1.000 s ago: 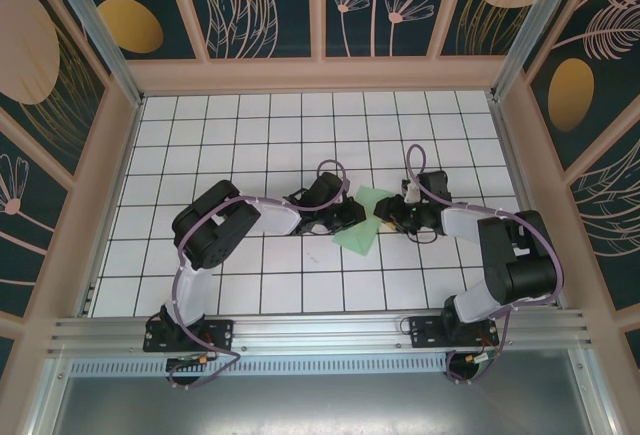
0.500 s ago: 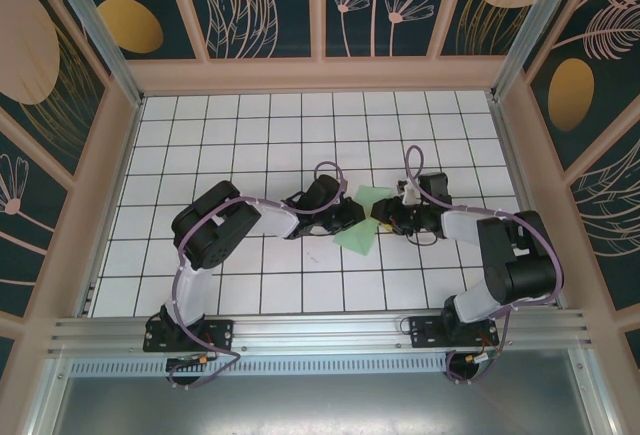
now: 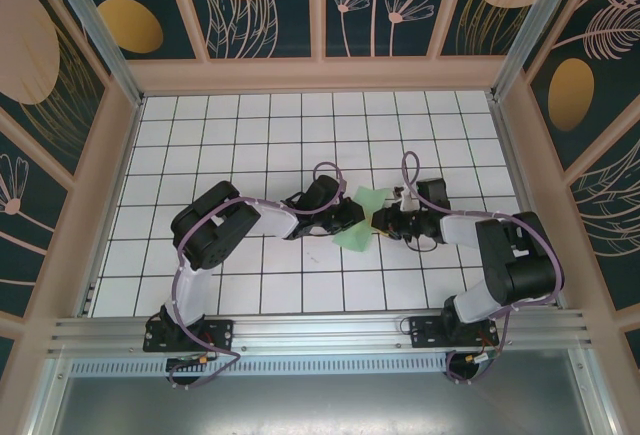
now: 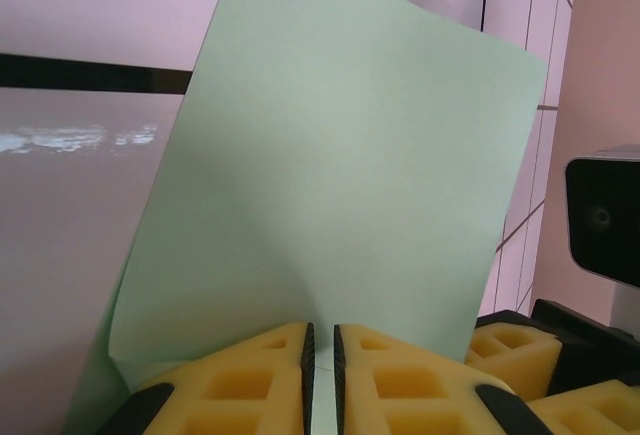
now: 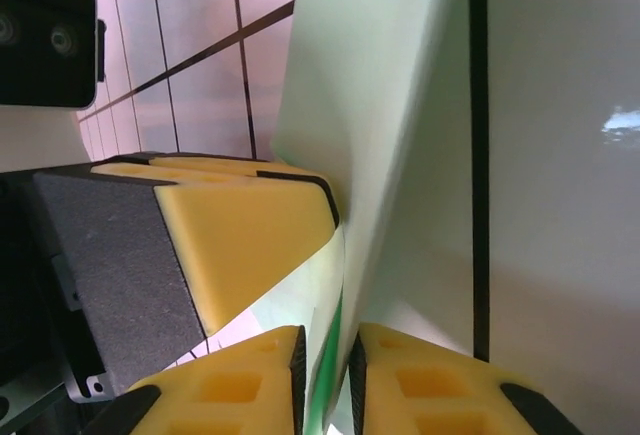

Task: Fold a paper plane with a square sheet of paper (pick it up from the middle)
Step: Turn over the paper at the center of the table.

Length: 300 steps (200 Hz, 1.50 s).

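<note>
Your left end effector (image 4: pixel 320 340) is pressed tight on the thin pale mint-green square sheet of paper (image 4: pixel 340 155). Your right end effector (image 5: pixel 325 347) is closing on it too, maybe at the other side. It is between them near the middle of the white grid table (image 3: pixel 250 135), ready for bending a fold.

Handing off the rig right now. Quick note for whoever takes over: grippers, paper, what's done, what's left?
Left gripper: shut on the thin pale mint-green square sheet of paper.
Right gripper: still closing on the same sheet, close beside the left one.
Sheet: between both grippers at the middle of the white gridded table, softly bent, apparently doubled over in part.
Done: sheet picked up; a first fold seems begun.
Left: no sharp nose or dart shape yet, so most of the plane's folds are to do.
</note>
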Each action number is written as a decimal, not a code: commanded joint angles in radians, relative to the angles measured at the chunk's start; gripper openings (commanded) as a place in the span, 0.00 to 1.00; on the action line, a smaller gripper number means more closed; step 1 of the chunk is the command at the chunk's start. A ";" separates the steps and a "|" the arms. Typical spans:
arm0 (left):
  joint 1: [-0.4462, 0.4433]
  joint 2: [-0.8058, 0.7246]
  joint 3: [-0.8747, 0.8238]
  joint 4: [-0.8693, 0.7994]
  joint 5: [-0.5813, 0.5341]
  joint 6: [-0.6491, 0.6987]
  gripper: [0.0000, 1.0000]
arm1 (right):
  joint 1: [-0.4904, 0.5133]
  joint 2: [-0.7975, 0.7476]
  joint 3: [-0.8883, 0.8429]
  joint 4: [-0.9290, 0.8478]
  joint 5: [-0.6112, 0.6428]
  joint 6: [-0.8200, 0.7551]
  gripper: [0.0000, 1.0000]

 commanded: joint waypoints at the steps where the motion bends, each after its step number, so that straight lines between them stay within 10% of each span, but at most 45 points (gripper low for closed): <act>1: 0.004 -0.036 -0.021 -0.011 -0.027 -0.003 0.19 | 0.007 -0.014 -0.002 0.009 0.018 -0.022 0.13; 61: 0.021 -0.244 -0.087 -0.046 -0.184 0.016 0.32 | 0.015 -0.179 0.131 -0.290 0.234 -0.111 0.01; 121: 0.141 -0.658 -0.296 -0.230 -0.480 0.069 0.44 | 0.299 -0.214 0.561 -0.865 1.102 -0.266 0.00; 155: 0.216 -0.850 -0.402 -0.311 -0.573 0.082 0.47 | 0.442 -0.049 0.695 -1.049 1.330 -0.238 0.01; 218: 0.304 -1.067 -0.513 -0.433 -0.651 0.066 0.44 | 0.687 0.344 0.866 -1.160 1.359 -0.197 0.02; 300: 0.325 -1.194 -0.527 -0.516 -0.654 0.120 0.43 | 0.768 0.445 0.933 -0.961 0.942 -0.120 0.36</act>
